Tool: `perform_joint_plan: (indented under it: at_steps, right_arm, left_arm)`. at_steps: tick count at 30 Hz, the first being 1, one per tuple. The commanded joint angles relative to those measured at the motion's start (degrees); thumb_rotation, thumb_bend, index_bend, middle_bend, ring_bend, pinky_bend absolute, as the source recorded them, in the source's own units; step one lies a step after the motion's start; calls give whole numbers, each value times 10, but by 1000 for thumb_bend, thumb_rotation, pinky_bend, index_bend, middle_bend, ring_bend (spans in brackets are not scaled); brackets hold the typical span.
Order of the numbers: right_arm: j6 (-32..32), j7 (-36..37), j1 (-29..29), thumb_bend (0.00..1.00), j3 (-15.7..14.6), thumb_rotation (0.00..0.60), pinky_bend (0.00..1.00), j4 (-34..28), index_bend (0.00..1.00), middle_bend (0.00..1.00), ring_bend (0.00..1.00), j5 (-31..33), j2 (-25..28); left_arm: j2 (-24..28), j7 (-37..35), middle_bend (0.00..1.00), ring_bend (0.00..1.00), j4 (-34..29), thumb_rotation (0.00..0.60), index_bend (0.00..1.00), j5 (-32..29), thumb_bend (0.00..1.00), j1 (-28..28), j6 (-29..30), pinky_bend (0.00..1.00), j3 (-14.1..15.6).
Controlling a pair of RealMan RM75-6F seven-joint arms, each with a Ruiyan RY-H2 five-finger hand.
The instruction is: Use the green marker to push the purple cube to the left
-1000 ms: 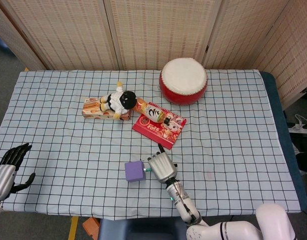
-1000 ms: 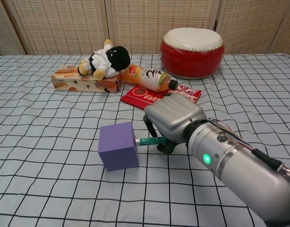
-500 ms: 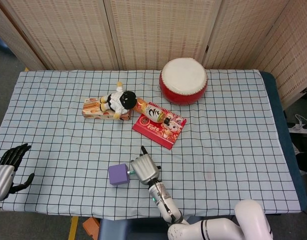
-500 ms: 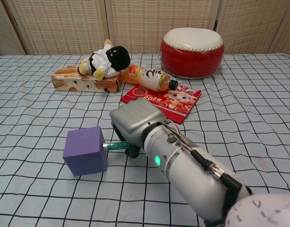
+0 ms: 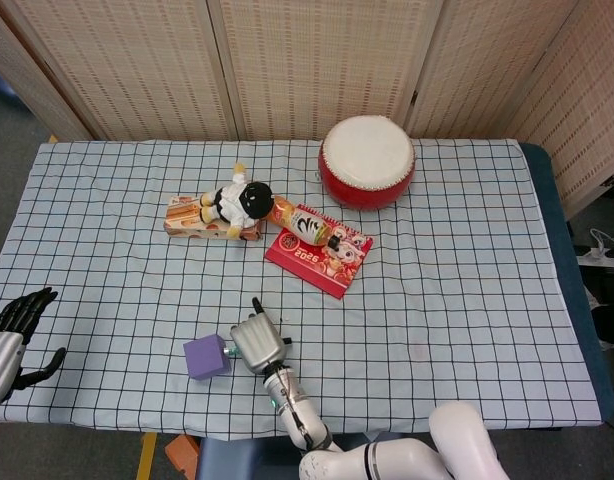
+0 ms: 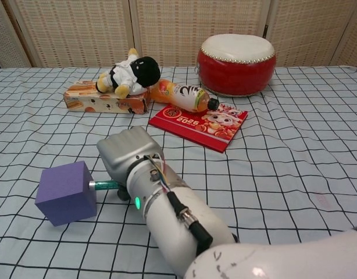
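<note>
Gripping the green marker point(image 6: 104, 185) in our right hand point(image 6: 125, 155), fingers clenched, we are touching the purple cube point(image 6: 64, 192) on the checked counter point(image 6: 295, 145) before wicker screens point(image 5: 317, 65); left hand point(image 5: 9, 335) fingers released.

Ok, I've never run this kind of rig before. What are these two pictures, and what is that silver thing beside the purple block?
Both pictures come from the robot's own cameras: the head view looks down on the table, the chest view looks low across it. The silver thing is the robot's right hand; its fingers hold the green marker, whose tip meets the purple cube. The left hand hovers open at the table's left edge, holding nothing. Further back lie a red drum, a red calendar with an orange bottle on it, and a plush doll on a snack box.
</note>
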Motion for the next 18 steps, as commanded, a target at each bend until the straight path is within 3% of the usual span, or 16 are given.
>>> perform_joint_plan:
  at_steps: [1, 6, 9, 18]
  right_arm:
    - [-5, 10, 28, 433, 4, 600, 129, 13, 930, 792, 464, 16, -4]
    - [12, 27, 60, 434, -6, 600, 129, 21, 930, 792, 465, 35, -4]
    - [39, 29, 47, 434, -17, 600, 129, 3, 930, 792, 465, 23, 7]
    - [154, 48, -75, 433, -125, 600, 129, -180, 929, 792, 465, -40, 188]
  left_arm:
    - [0, -2, 0, 0, 1, 600, 0, -1, 408, 0, -1, 55, 0]
    - [1, -6, 0, 0, 1, 600, 0, -2, 408, 1, 2, 55, -1]
    - [2, -7, 0, 0, 1, 600, 0, -1, 408, 3, 7, 55, -2]
    - [-1, 15, 0, 0, -6, 600, 0, 3, 408, 6, 12, 55, 0]
